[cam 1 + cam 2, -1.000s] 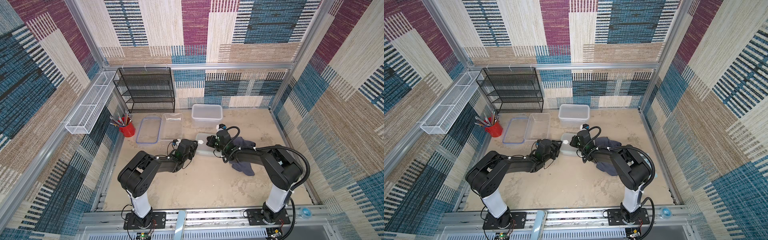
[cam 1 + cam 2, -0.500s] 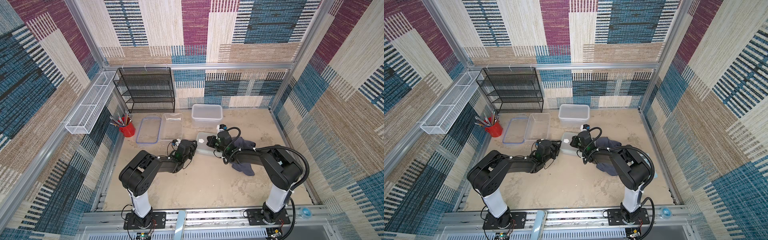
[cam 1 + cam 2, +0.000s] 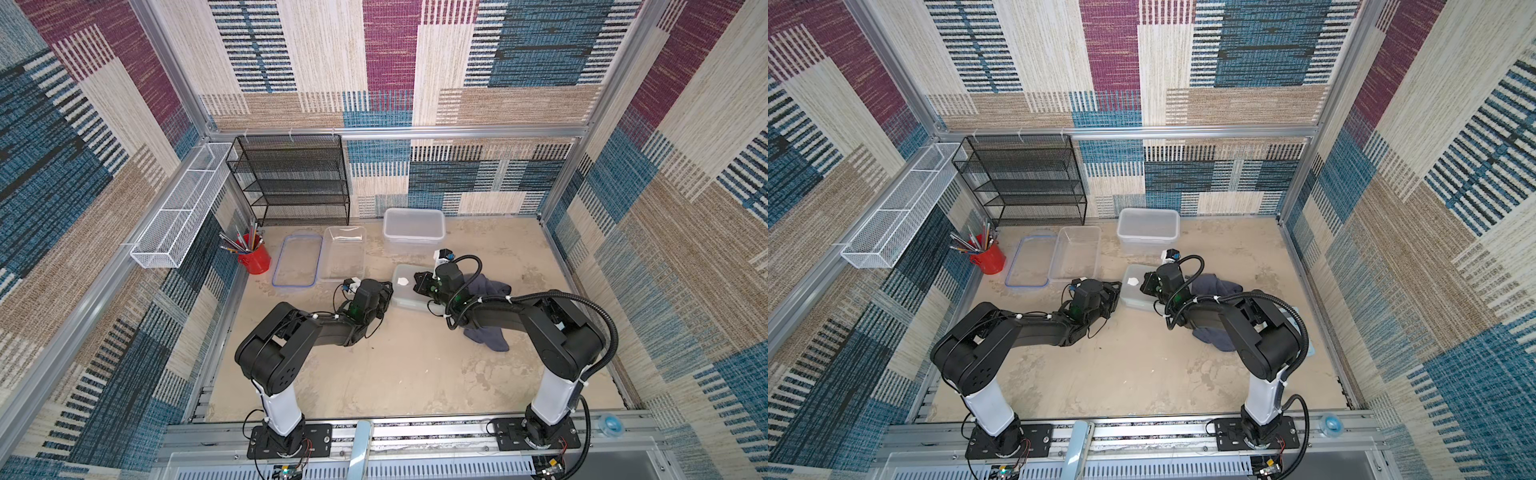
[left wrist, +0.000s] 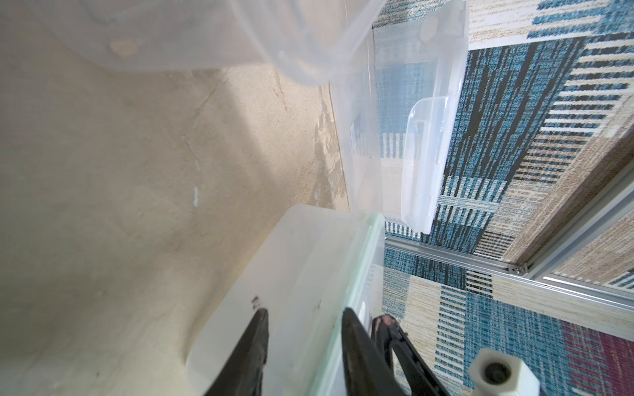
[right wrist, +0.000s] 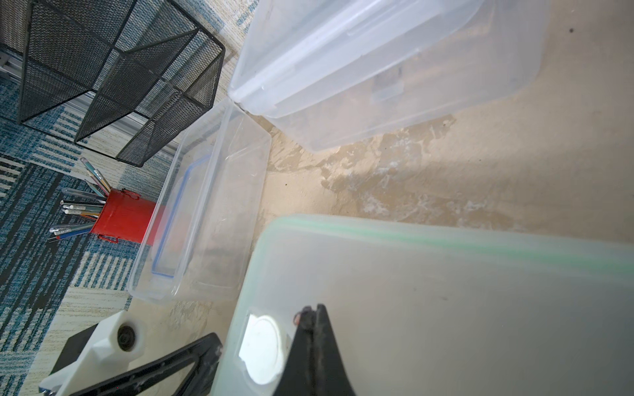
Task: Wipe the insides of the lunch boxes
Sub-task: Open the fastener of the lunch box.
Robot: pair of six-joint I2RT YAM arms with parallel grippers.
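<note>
At centre, small lunch box: light, slick, bendy I judge, best held by its rim, which my left gripper straddles part-spread; right gripper pressed together.

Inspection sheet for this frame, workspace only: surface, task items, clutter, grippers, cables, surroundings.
Surface: beige table, scuffed and blotchy.
Job's things: deep lunch box and shallow lunch box open; small lunch box closed by green-rimmed lid; grey cloth nearby.
Clutter: blue-rimmed lid, red pen cup, black mesh rack, white wire basket.
Grippers: left gripper jaws apart at the small box's end, grip unclear; right gripper shut over its lid.
Cables: black hose loops along right arm.
Surroundings: patterned fabric walls.
</note>
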